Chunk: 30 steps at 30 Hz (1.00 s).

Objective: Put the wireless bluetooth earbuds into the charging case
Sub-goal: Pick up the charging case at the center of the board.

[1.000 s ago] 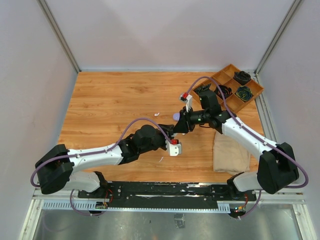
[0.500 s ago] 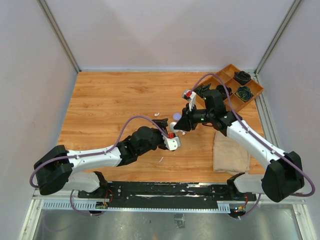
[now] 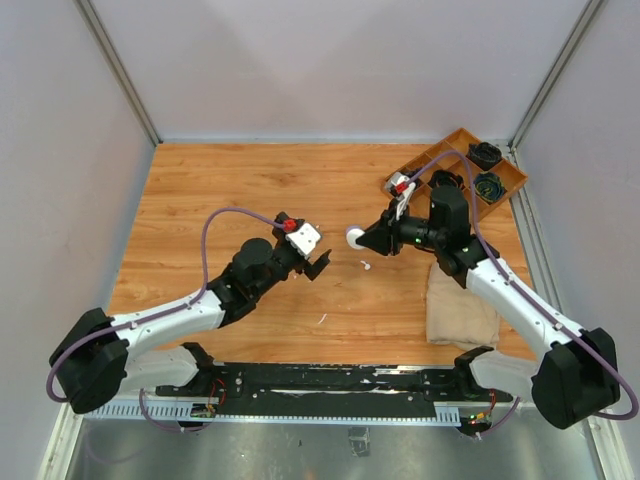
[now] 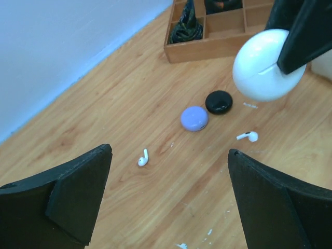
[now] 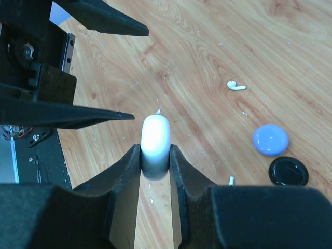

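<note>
Both arms look alike on my feed: the left arm (image 3: pixel 165 322) and the right arm (image 3: pixel 510 300) have white tubular links joined by bulky black joint housings, with a large black shoulder block at each base. A lavender cable (image 3: pixel 213 228) runs along each arm in a loose loop. Each wrist carries a small white block with a red button (image 3: pixel 291 226). The left gripper (image 3: pixel 316 266) and right gripper (image 3: pixel 362 238) are matte black. In my wrist views their fingers (image 4: pixel 78 192) are broad, smooth wedges.

The charging case (image 4: pixel 267 67) looks like glossy, smooth white plastic; the table (image 4: pixel 104 104) is smooth grained wood.
</note>
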Motion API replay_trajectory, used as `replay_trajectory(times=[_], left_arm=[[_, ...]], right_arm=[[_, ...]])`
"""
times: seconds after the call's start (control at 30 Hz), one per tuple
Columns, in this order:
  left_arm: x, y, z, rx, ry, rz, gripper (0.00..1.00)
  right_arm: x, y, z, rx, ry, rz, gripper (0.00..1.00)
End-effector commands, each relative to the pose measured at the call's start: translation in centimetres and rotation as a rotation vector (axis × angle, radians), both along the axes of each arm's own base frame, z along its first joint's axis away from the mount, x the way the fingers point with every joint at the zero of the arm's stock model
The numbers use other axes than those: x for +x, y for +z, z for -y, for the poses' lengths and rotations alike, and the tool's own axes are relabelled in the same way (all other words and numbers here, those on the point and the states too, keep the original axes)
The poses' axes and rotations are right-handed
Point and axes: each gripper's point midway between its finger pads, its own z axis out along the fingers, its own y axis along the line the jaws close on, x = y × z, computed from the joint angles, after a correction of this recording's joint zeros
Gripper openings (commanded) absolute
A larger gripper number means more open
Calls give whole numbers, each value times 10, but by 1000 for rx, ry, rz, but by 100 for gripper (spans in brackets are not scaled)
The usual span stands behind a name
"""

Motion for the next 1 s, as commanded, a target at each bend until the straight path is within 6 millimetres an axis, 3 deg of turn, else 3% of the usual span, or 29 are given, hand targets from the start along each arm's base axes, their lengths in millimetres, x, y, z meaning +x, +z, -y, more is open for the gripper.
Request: replay_trajectory(times=[0.0, 0.33, 0.5, 0.67, 0.97], left_arm=[[-16, 21, 2, -249, -73, -90, 99], [-44, 57, -17, -617, -218, -176, 99], [-52, 60, -28, -728, -271, -221, 99], [-59, 62, -38, -788, -334, -232, 99], [-76, 62, -39, -763, -442, -184, 95]], right_arm=[[9, 24, 0, 86, -32, 107, 11], [4, 44, -14, 209, 23, 173, 11], [-5, 47, -31, 236, 86, 188, 11], [-18, 50, -48, 268, 166, 201, 11], [-47, 56, -80, 301, 327, 227, 11]])
